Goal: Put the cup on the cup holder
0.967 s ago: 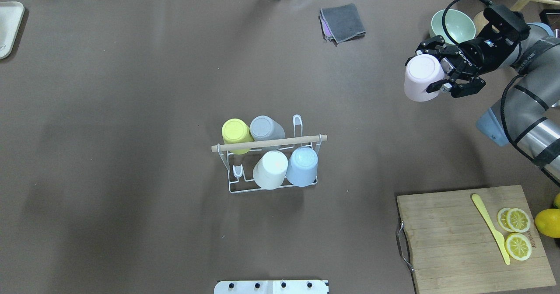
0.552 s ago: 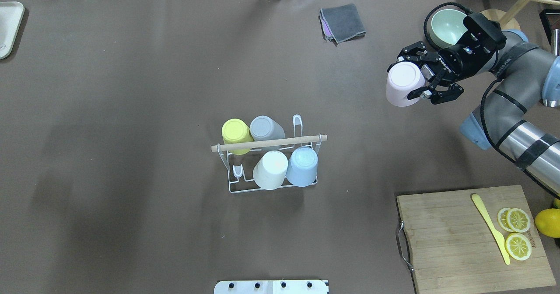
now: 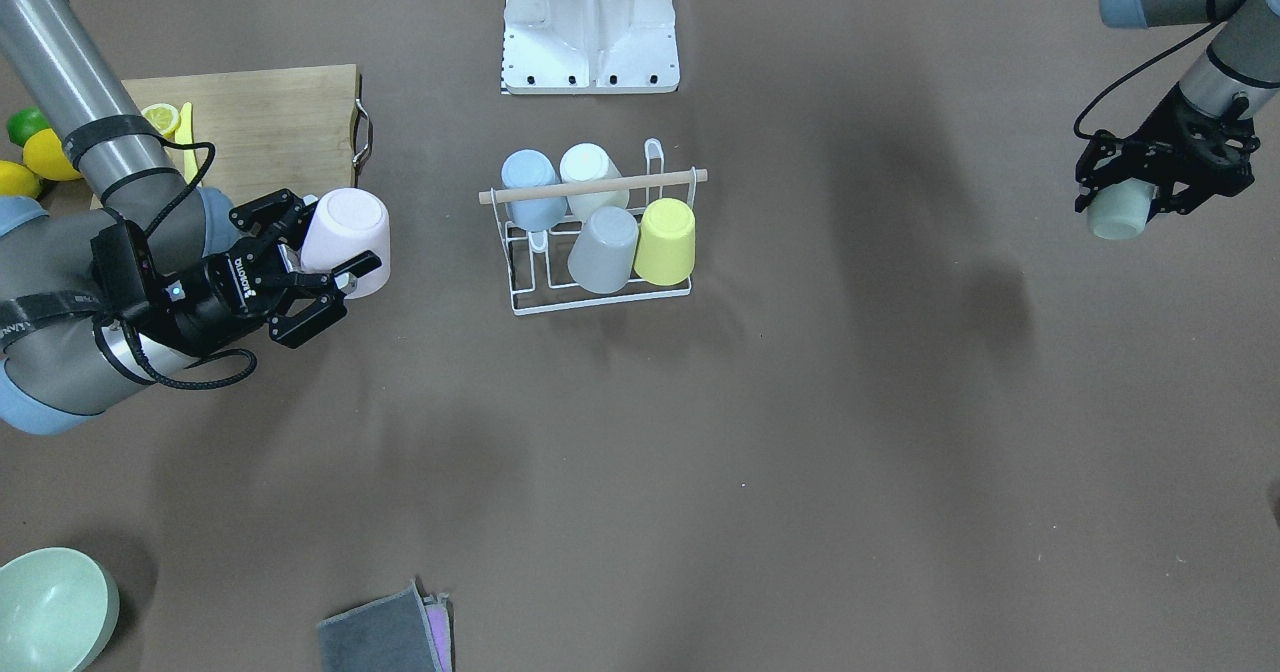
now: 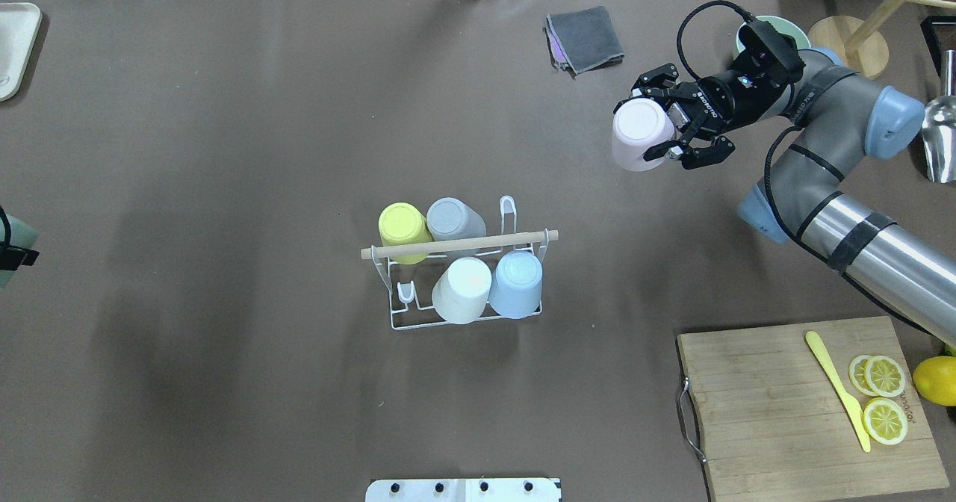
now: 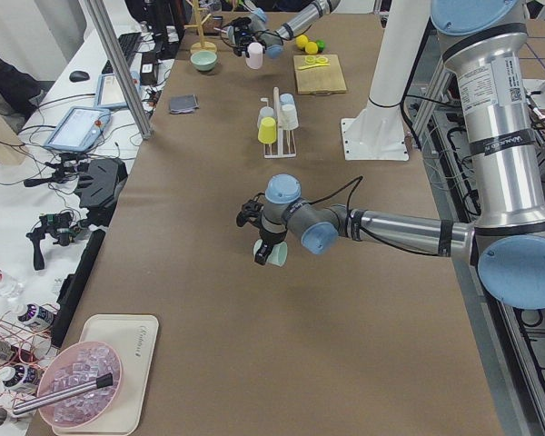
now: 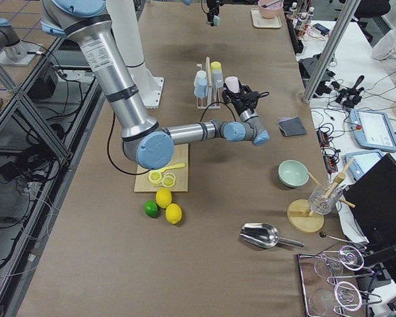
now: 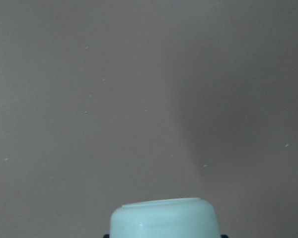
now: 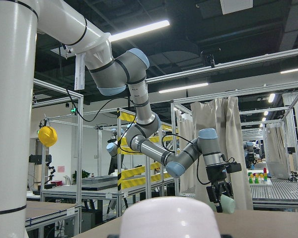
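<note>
The white wire cup holder [image 4: 455, 315] with a wooden rod handle [image 4: 459, 246] stands mid-table, also in the front view [image 3: 598, 297]. Yellow [image 4: 403, 227], grey [image 4: 452, 219], white [image 4: 463, 288] and blue [image 4: 517, 283] cups sit upside down on it. My right gripper [image 4: 676, 132] is shut on a pink cup [image 4: 639, 134], held bottom up in the air to the far right of the holder, as the top view shows [image 3: 345, 227]. My left gripper [image 3: 1125, 202] is shut on a pale green cup [image 3: 1115, 212] held above the table at the left end; the left wrist view shows that cup [image 7: 164, 218].
A grey cloth [image 4: 585, 37] lies at the far side. A green bowl [image 4: 747, 39] sits behind the right arm. A wooden cutting board [image 4: 792, 405] with a yellow knife [image 4: 836, 386] and lemon slices [image 4: 883, 397] lies near right. A white tray [image 4: 15, 46] is far left.
My right gripper has carried the pink cup leftward and a little farther away, toward the table's middle. The holder and its cups have not moved.
</note>
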You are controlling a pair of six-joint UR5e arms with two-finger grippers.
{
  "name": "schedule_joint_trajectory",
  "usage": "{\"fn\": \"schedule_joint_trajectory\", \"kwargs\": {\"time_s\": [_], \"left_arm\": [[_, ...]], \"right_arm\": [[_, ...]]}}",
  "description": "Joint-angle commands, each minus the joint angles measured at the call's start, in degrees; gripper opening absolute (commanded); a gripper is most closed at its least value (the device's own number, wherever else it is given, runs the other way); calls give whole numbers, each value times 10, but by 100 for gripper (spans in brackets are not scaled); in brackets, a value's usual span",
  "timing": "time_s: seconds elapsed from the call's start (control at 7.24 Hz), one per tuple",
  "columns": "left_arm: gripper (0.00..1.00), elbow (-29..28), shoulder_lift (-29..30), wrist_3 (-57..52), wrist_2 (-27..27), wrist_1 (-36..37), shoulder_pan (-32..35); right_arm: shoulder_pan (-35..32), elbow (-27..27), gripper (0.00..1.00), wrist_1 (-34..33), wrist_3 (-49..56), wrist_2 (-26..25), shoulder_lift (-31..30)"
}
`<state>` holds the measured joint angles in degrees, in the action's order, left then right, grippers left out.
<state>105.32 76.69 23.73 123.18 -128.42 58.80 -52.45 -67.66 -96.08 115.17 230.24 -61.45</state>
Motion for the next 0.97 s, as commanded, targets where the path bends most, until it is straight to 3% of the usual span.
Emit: {"fn": "schedule_joint_trajectory", "kwargs": {"time_s": [0.0, 0.83], "left_arm": [[0, -19, 30, 48, 30, -15, -1], [0, -20, 40, 58, 34, -14, -11]], "right_arm": [[11, 26, 14, -2, 12, 7, 31], [87, 51, 14, -7, 58, 34, 80]]}}
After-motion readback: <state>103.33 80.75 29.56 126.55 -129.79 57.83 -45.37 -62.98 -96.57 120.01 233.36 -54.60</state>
